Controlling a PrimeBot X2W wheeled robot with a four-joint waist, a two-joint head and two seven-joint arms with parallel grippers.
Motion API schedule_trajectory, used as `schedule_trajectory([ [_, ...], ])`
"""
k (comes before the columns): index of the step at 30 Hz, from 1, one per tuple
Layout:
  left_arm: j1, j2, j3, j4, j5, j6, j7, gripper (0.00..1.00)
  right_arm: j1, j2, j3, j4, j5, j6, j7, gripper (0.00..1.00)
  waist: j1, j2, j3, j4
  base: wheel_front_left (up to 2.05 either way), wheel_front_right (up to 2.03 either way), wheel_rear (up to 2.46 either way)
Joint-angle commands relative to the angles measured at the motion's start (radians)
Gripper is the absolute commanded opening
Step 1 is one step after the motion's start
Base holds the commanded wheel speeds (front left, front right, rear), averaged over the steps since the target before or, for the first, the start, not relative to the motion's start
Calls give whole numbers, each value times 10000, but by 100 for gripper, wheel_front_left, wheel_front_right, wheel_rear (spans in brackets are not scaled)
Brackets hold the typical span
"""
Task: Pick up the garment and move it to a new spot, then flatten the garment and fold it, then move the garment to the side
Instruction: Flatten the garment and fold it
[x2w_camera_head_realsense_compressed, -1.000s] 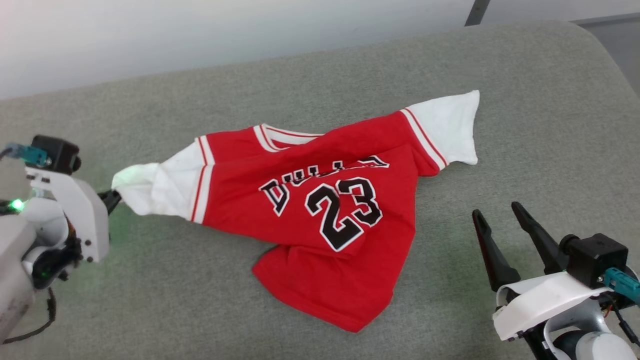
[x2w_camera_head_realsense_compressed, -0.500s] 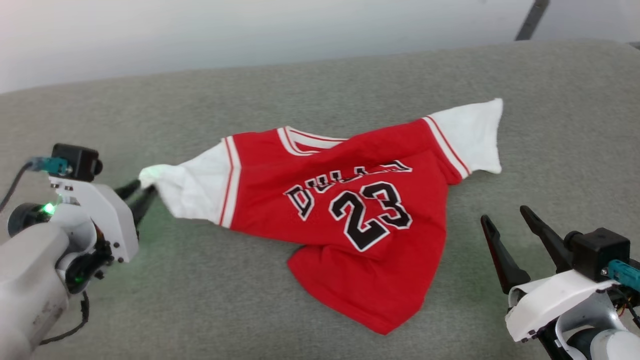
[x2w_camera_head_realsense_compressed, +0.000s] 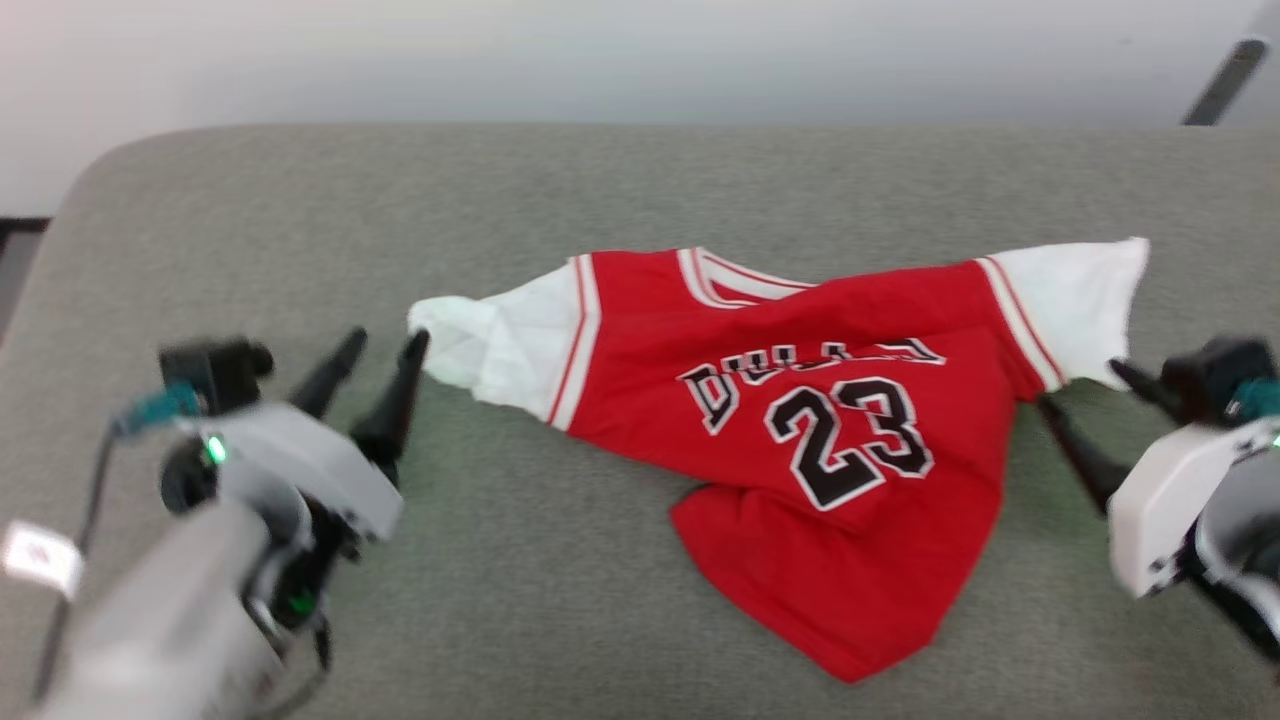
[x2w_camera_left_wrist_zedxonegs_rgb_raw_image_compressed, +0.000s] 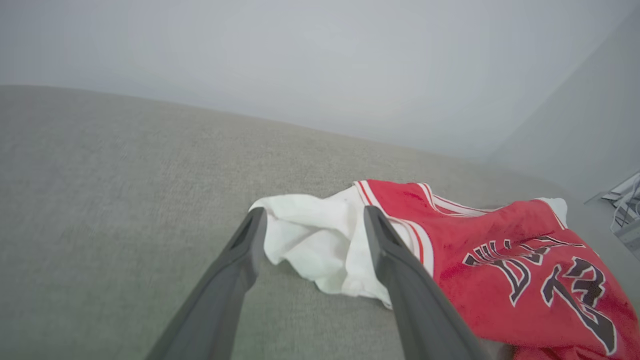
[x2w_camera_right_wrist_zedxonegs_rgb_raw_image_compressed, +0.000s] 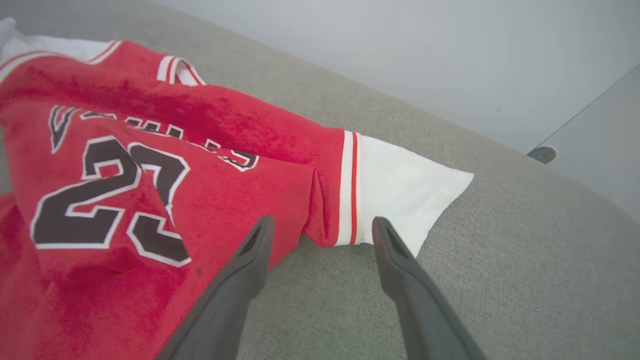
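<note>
L gripper (x2w_camera_head_realsense_compressed: 385, 345): fingers apart, nothing clamped. Inner fingertip sits just beside the bunched end of the white sleeve; contact can't be told. In L wrist view (x2w_camera_left_wrist_zedxonegs_rgb_raw_image_compressed: 315, 212) the sleeve end lies past the tips, in line w/ the gap.

R gripper (x2w_camera_head_realsense_compressed: 1085, 390): fingers apart, holding nothing, tips near the lower edge of the other white sleeve. R wrist view (x2w_camera_right_wrist_zedxonegs_rgb_raw_image_compressed: 324, 220) puts them just short of the striped trim.

Garment (x2w_camera_head_realsense_compressed: 820, 440) lies print-up mid-surface, sleeves out to both sides, body rumpled, hem running to a point toward the robot.

Surface (x2w_camera_head_realsense_compressed: 600, 200): grey-green woven fabric, rounded far-left corner, soft-looking. Behind it a plain pale wall (x2w_camera_head_realsense_compressed: 600, 60); dark slanted bar (x2w_camera_head_realsense_compressed: 1215, 85) at top R, cut by the frame.

Hard to read: both arms blur in head view. A crease hides part of the "BULLS" lettering. R arm cut off at frame edge. Cables (x2w_camera_left_wrist_zedxonegs_rgb_raw_image_compressed: 627, 205) at far R of L wrist view, indistinct.
</note>
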Motion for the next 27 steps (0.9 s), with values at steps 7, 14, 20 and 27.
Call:
schedule_trajectory([
  [7,3259,-1676,3832,-2289,3567,388,9,100,-2259,-2164,1709,1108,1640,-10,1470,100,0,0,503,1089,0,0,0],
  [14,4202,-2572,5251,-3001,5123,-73,8,100,-4122,-3482,3349,1990,2381,-10,2336,100,0,0,1104,1658,0,0,0],
  [20,4110,-3137,5804,-3325,6058,-426,7,100,-5692,-4496,5102,2551,2822,-10,2518,100,0,0,1823,2207,0,0,0],
  [27,3899,-3523,5908,-3564,6469,-558,7,100,-7354,-4762,6703,3149,2856,-10,2368,100,0,0,2534,2496,0,0,0],
])
